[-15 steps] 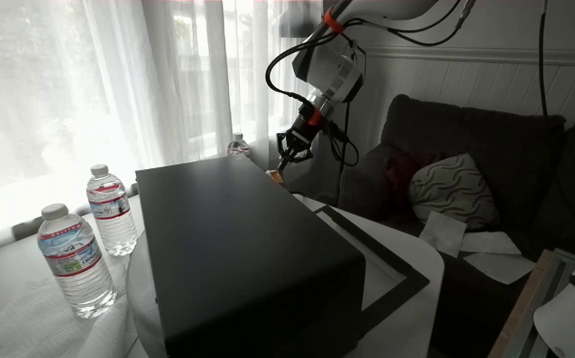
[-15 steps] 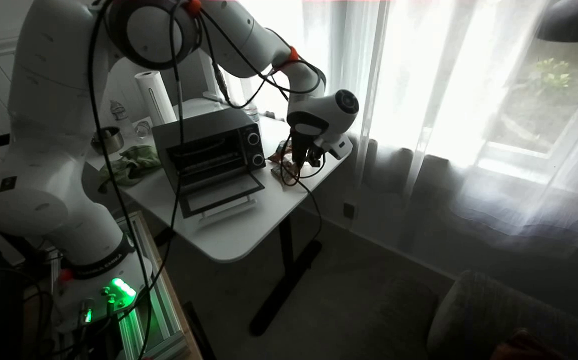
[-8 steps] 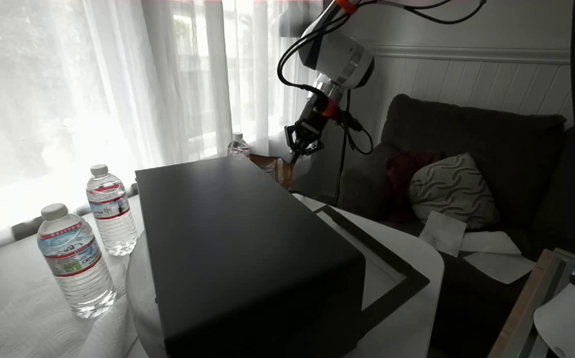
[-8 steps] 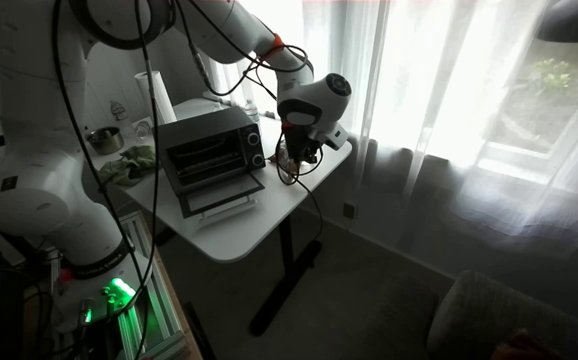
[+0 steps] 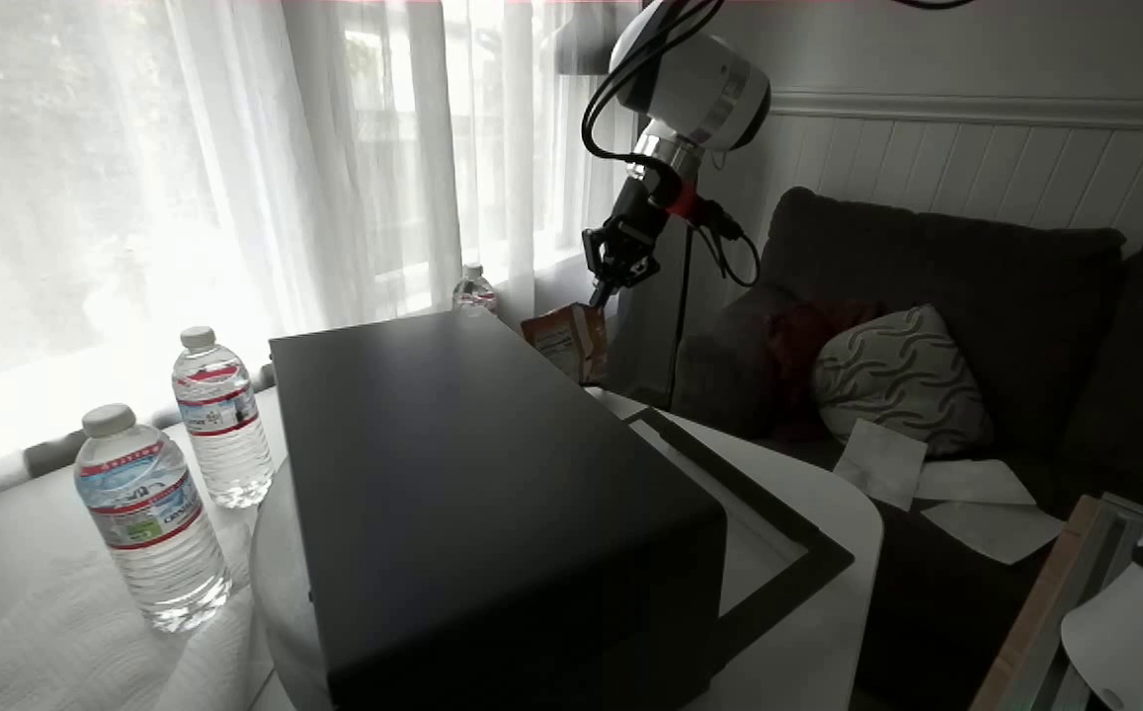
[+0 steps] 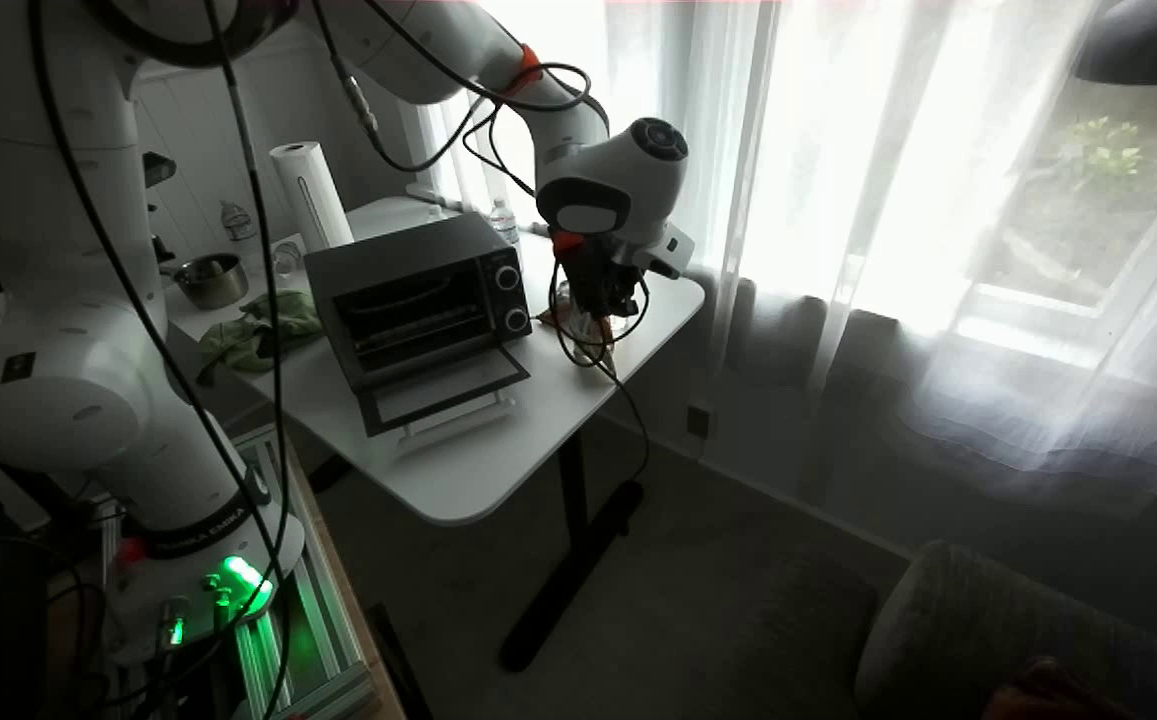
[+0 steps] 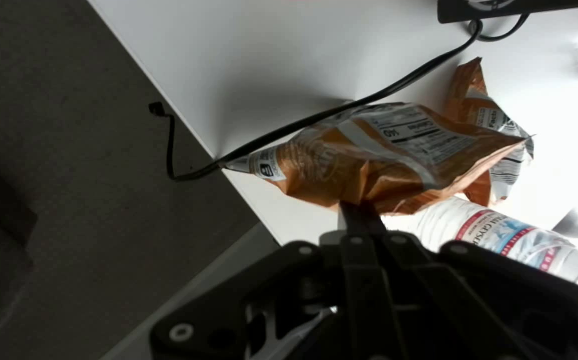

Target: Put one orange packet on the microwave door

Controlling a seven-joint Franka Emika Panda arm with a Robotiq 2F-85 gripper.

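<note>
Sheer curtains (image 5: 245,148) glow brightly; a dark couch (image 5: 937,257) stands before a panelled wall (image 5: 927,163).

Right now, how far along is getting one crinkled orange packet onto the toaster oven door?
Done: the dark-framed rectangular glass toaster oven door is lowered. In hand: the black end effector grips one crinkled orange packet, away from the door. Left, likely: carrying it over and releasing.

In the wrist view, "Calories" reads on the crinkled orange flexible packet (image 7: 368,155), "Facts" on another, orange-and-silver packet (image 7: 491,117), and "GEYSER" on a clear, red-and-blue-labelled cylindrical plastic bottle (image 7: 498,235) — while in an exterior view "FRANKA EMIKA" runs along the curved black base band (image 6: 206,533).
</note>
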